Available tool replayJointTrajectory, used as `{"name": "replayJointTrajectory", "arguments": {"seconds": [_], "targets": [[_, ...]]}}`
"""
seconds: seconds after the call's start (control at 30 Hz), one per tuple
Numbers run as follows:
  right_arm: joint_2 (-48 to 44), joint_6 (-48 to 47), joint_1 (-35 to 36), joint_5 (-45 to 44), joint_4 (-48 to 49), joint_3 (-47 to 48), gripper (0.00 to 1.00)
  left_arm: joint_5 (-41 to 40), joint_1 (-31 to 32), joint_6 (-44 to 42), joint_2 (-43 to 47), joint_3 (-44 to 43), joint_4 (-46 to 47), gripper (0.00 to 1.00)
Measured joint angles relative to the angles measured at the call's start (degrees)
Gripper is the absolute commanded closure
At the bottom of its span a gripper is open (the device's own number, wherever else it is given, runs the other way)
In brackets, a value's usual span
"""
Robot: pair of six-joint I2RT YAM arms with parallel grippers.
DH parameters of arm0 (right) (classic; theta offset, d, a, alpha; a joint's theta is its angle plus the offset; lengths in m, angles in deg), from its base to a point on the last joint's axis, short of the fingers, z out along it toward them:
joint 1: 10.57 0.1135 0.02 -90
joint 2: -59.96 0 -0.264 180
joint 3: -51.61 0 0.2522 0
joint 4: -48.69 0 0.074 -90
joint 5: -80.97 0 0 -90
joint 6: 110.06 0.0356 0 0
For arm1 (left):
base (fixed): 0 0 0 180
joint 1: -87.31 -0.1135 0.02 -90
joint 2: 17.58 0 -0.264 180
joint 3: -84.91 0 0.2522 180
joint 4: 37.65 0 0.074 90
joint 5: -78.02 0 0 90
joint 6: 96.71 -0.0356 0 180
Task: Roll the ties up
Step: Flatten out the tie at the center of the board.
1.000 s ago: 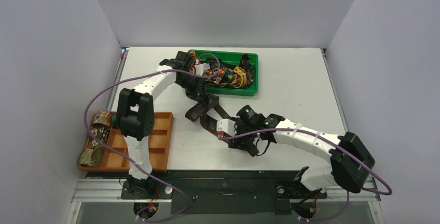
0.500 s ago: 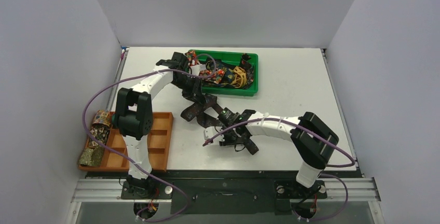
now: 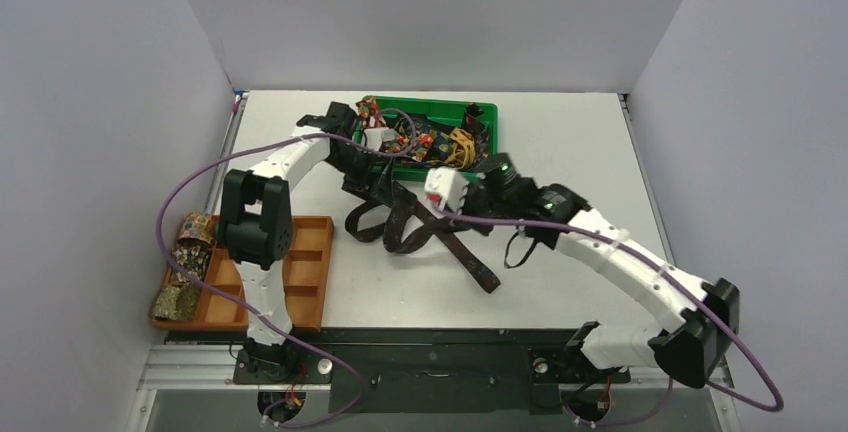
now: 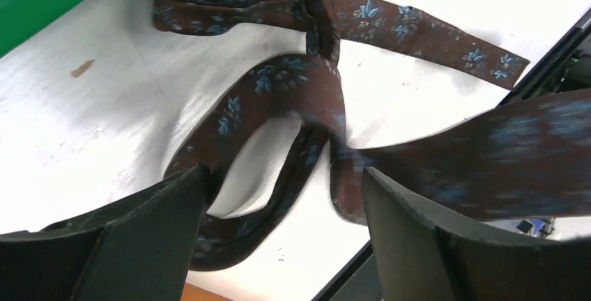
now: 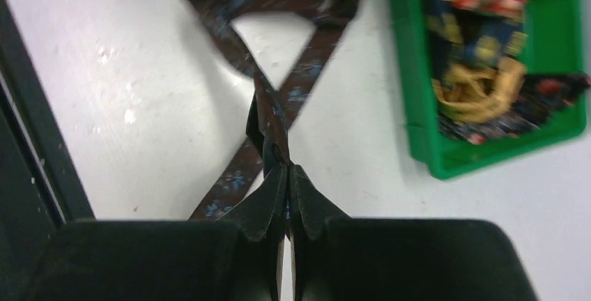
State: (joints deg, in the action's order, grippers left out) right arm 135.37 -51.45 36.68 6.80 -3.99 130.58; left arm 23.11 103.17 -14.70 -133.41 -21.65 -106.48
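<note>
Top external view: right gripper (image 5: 287,168) pinches the unrolled brown tie (image 4: 293,88), left gripper (image 4: 284,172) gapes wide. A few rolled coils (image 3: 190,237) sit in the wooden tray (image 3: 305,302), and more ties (image 3: 445,147) wait in the green bin (image 3: 470,179).

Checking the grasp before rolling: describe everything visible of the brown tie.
The brown tie is dark fabric with small blue flowers, unrolled, lying in twisted, crossing loops on the white table beside the green bin. The right claw is shut on one strand; the left claw is open over it.

Woven cloth tie (image 4: 279,85) (matt), glossy plastic bin (image 5: 404,71)
</note>
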Motion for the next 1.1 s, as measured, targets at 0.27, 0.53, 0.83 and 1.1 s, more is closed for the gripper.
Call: {"name": "replayJointTrajectory", "arguments": {"seconds": [0.27, 0.53, 0.83, 1.1], "targets": [[-6.8, 16.3, -27.6, 5.2, -1.5, 5.8, 1.0, -2.0, -6.6, -3.8, 14.9, 13.4, 11.9, 0.03], [1.3, 31.7, -57.0, 11.6, -4.4, 5.5, 1.0, -1.7, -3.1, -20.4, 26.2, 23.2, 20.2, 0.07], [3.9, 35.5, -60.0, 14.5, -5.7, 6.6, 1.0, -5.0, 7.9, -31.6, 25.4, 29.1, 21.2, 0.15], [3.9, 36.7, -60.0, 14.9, -5.7, 8.7, 1.0, -7.6, 26.0, -31.1, 27.7, 28.8, 23.7, 0.15]]}}
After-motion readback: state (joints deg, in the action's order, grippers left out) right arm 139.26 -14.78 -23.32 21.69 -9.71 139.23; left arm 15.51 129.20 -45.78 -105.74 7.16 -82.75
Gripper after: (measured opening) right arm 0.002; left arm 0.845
